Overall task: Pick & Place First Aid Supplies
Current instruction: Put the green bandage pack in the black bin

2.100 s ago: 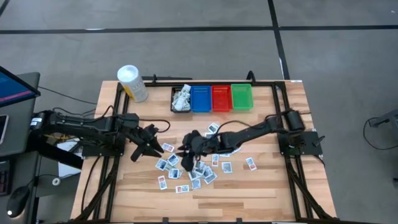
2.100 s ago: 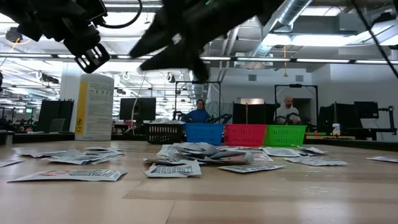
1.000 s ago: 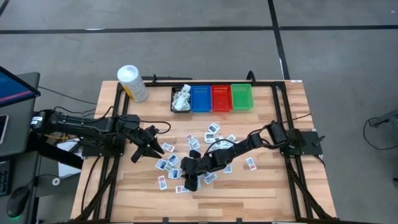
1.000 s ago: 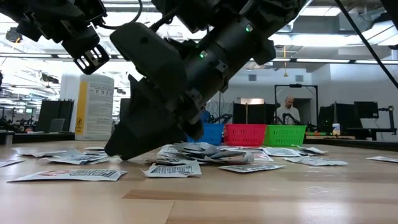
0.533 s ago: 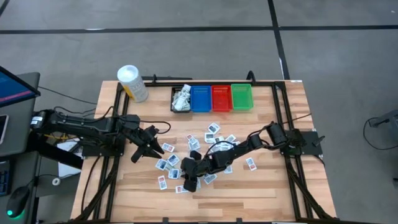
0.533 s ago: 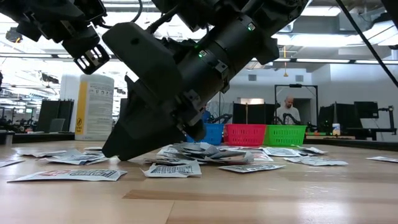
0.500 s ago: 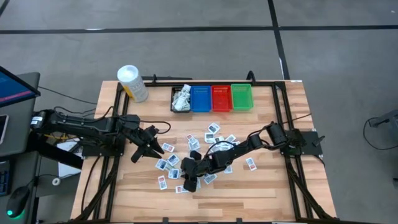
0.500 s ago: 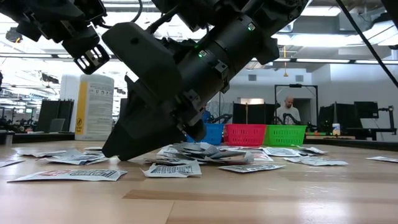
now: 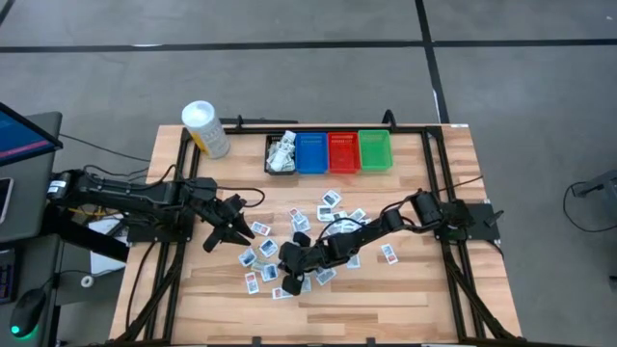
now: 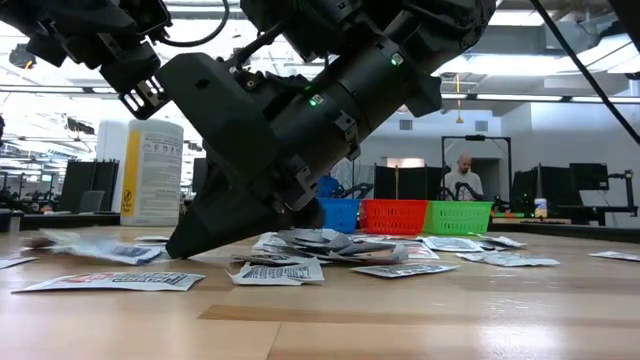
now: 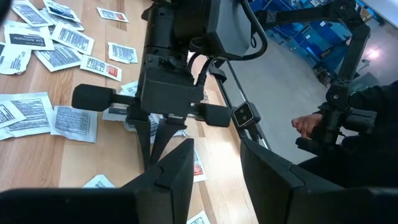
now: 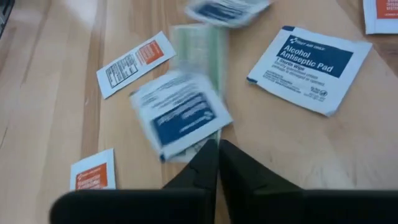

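Many small flat first aid packets (image 9: 318, 241) lie scattered on the wooden table (image 9: 405, 289), some piled up (image 10: 320, 245). My right gripper (image 12: 214, 146) is down among them at the near-left side of the scatter (image 9: 289, 280), slanting down, its fingers shut at the edge of a white-and-blue packet (image 12: 180, 115). That packet overlaps a pale green one (image 12: 202, 56). My left gripper (image 9: 227, 231) hangs open above the table to the left (image 10: 140, 85), with nothing between its fingers (image 11: 214, 168). My right gripper's two fingertips (image 12: 208, 152) meet at the near corner of the white-and-blue packet (image 12: 208, 134), where it overlaps the pale green one. They come slanting down from the table's right. Whether they pinch one packet or both cannot be told. The packet rests on the table.
Black (image 9: 281, 154), blue (image 9: 311, 152), red (image 9: 343, 151) and green (image 9: 374, 150) bins stand in a row at the far edge; the black one holds packets. A white tub with a yellow label (image 9: 204, 128) stands far left. People sit in the room beyond (image 10: 462, 175).
My right gripper has come down to the near-left packets, tipping slightly further down. The packet by its tips has shifted and shows blurred. My left arm has kept still.
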